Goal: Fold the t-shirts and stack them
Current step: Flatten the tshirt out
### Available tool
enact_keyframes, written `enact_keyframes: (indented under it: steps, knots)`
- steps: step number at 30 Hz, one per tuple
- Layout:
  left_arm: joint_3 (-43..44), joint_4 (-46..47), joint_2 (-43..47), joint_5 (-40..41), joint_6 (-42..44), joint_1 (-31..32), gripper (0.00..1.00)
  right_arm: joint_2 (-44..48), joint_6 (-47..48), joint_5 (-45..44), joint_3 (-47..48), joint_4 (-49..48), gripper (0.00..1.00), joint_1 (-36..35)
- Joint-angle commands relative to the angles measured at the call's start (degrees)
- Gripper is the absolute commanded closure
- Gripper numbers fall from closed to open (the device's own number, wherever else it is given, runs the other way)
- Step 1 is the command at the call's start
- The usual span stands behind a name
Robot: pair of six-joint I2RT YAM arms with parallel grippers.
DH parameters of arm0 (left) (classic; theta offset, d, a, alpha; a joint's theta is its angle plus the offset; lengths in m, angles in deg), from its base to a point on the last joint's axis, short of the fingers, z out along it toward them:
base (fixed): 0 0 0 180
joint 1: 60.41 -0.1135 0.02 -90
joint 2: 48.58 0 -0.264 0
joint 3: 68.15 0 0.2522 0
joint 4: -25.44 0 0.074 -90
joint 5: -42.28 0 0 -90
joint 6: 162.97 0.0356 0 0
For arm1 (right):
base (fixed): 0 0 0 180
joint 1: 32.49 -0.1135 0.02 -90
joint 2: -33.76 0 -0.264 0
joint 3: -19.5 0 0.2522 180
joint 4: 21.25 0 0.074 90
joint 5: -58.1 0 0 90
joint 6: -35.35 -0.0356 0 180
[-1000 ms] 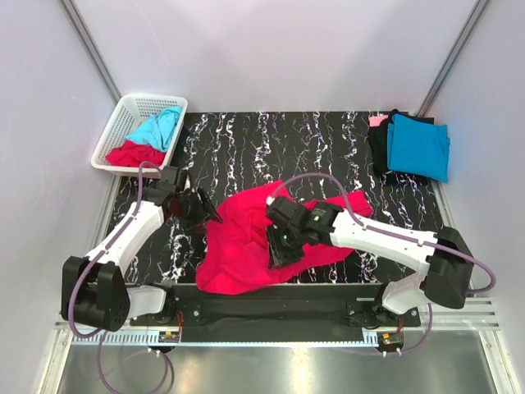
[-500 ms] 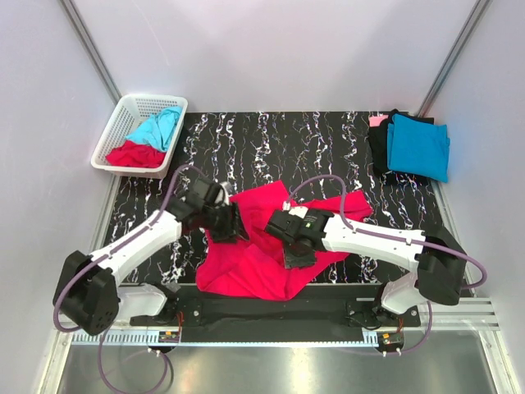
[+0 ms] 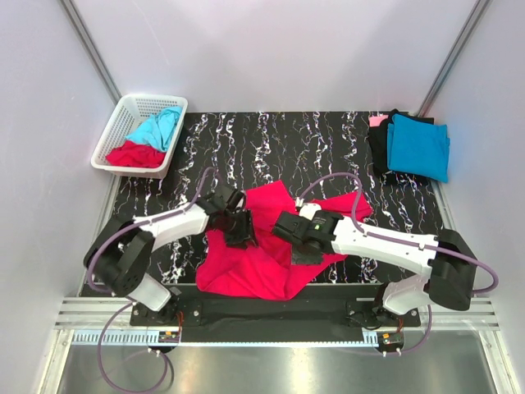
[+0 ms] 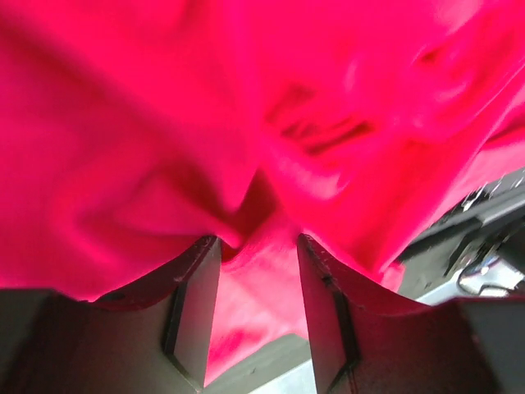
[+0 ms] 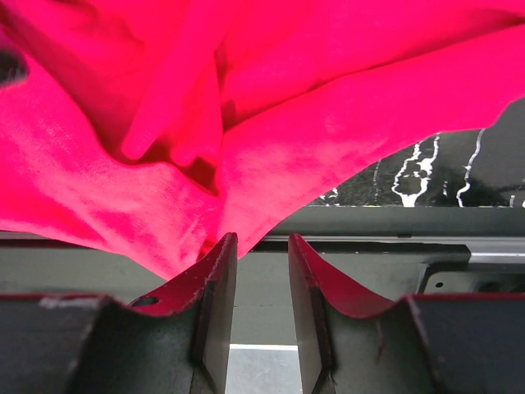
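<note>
A crumpled crimson t-shirt (image 3: pixel 254 267) lies on the table near the front edge. My left gripper (image 3: pixel 239 230) is down on its left part. In the left wrist view the left gripper (image 4: pixel 258 240) stands open, with the red cloth (image 4: pixel 164 123) bunched at the fingertips and showing through the gap. My right gripper (image 3: pixel 303 250) is over the shirt's right part. In the right wrist view the right gripper (image 5: pixel 262 238) is open with nothing between its fingers, and the shirt's hem (image 5: pixel 123 189) ends at the left fingertip.
A white lattice basket (image 3: pixel 115 127) at the back left holds a turquoise shirt (image 3: pixel 157 127) and a red one (image 3: pixel 135 153). At the back right a folded turquoise shirt (image 3: pixel 418 146) lies on a black one (image 3: pixel 379 148), with pale pink (image 3: pixel 377 121) behind.
My left gripper moved right from the bare table onto the shirt, its jaws narrowing. My right gripper shifted a little right and nearer, and its jaws widened.
</note>
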Motion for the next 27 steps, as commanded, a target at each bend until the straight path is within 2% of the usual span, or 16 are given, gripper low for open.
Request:
enact_keyframes:
  steps: [1, 6, 9, 10, 14, 16, 17, 21, 27]
  knots:
    - [6.43, 4.12, -4.21, 1.13, 1.87, -0.02, 0.55, 1.82, -1.67, -2.84, -0.30, 1.30, 0.61, -0.35]
    - [8.99, 3.07, -6.51, 1.57, 2.31, -0.02, 0.56, 2.17, -1.93, -2.66, -1.18, 1.57, 0.61, -0.35]
    - [8.47, 2.89, -5.81, 1.48, 1.96, -0.02, 0.63, 2.96, -2.10, -3.27, -1.79, 1.83, 0.61, -0.35]
    - [8.12, 2.72, -5.37, 1.48, 1.70, -0.02, 0.74, 3.22, -2.19, -3.45, -2.14, 1.83, 0.61, -0.35]
    - [5.83, 2.10, -2.12, 2.18, 1.43, 0.07, 0.77, 3.58, -2.72, -4.42, -1.97, 2.27, 0.61, -0.35]
    - [4.78, 1.66, -0.71, 2.36, 1.69, 0.07, 0.75, 3.58, -2.90, -4.51, -1.80, 2.27, 0.61, -0.35]
    - [4.51, 1.66, -0.45, 2.44, 1.78, 0.07, 0.67, 3.49, -2.90, -4.42, -1.71, 2.27, 0.61, -0.35]
    - [3.46, 1.40, -0.27, 2.18, 2.40, 0.07, 0.50, 3.14, -3.25, -4.42, -1.36, 2.27, 0.61, -0.35]
    - [3.11, 1.66, -1.41, 1.74, 3.54, 0.16, 0.47, 3.66, -3.60, -4.51, -1.18, 2.27, 0.62, -0.35]
